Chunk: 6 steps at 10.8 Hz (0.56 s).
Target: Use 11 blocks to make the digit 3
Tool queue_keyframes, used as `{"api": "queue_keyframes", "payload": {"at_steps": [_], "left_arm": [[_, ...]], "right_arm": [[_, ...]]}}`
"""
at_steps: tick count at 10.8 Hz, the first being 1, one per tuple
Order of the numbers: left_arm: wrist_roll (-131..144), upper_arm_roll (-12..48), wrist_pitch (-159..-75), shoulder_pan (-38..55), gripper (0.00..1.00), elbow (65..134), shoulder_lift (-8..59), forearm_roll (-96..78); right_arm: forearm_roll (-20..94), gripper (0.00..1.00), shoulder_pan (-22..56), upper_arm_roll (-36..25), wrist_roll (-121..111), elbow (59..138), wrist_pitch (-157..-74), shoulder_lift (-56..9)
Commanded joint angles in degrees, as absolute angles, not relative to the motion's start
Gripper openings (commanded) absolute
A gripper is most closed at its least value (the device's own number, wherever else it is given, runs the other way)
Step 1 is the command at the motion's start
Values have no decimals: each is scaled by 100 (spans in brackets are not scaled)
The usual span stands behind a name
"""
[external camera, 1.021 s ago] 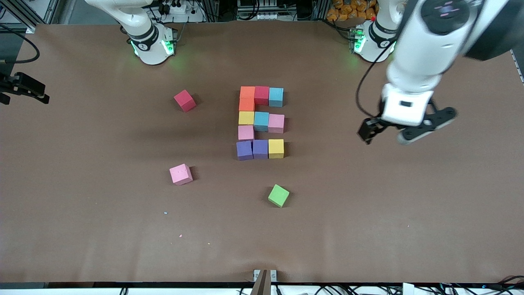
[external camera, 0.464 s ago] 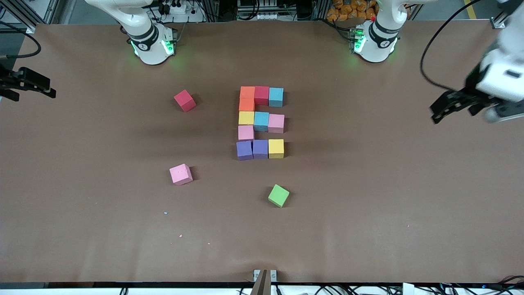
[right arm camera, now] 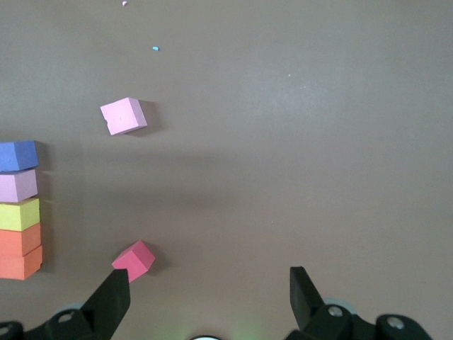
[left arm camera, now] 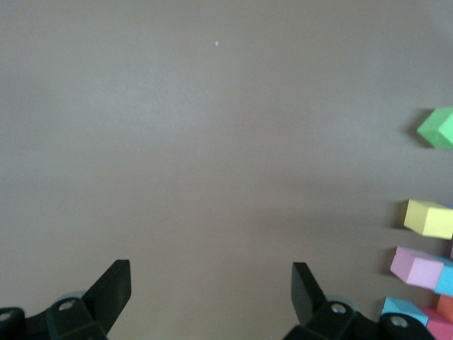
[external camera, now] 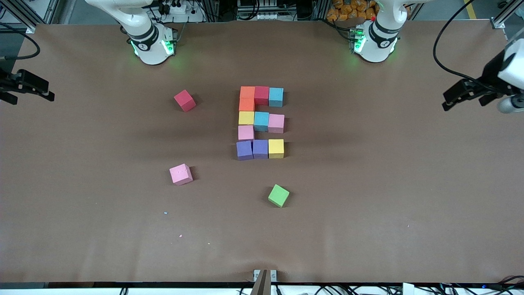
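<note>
Eleven blocks sit packed together mid-table: two orange (external camera: 247,98), red (external camera: 261,95), light blue (external camera: 276,97), yellow (external camera: 246,118), light blue (external camera: 261,121), pink (external camera: 276,123), pink (external camera: 245,132), two purple (external camera: 252,149), yellow (external camera: 276,148). A loose red block (external camera: 184,100) and a loose pink block (external camera: 180,174) lie toward the right arm's end; both show in the right wrist view, red (right arm camera: 133,261) and pink (right arm camera: 124,115). My left gripper (external camera: 466,98) (left arm camera: 211,273) is open and empty, up at the left arm's end. My right gripper (external camera: 24,95) (right arm camera: 211,280) is open and empty, up at the right arm's end.
A green cube (external camera: 278,195) lies alone, nearer the front camera than the packed blocks; it also shows in the left wrist view (left arm camera: 437,127). The brown table (external camera: 368,184) is bare around the blocks. A few small crumbs (external camera: 166,213) lie near the front.
My left arm has swung away from beside the packed blocks out to the left arm's end of the table. The right gripper has barely shifted. No block has moved.
</note>
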<state>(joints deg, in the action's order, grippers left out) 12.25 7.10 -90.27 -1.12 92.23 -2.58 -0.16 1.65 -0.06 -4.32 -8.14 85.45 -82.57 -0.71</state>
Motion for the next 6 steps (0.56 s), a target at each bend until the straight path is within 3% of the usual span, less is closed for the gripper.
{"api": "queue_keyframes", "payload": {"at_steps": [1, 6], "left_arm": [[1063, 905, -8799, -97, 100, 9360, -352, -246], [196, 949, -9131, -334, 100, 9553, -395, -185]], "right_arm": [[255, 100, -97, -387, -879, 8754, -8367, 97], [255, 100, -97, -387, -879, 8763, -8367, 97]]}}
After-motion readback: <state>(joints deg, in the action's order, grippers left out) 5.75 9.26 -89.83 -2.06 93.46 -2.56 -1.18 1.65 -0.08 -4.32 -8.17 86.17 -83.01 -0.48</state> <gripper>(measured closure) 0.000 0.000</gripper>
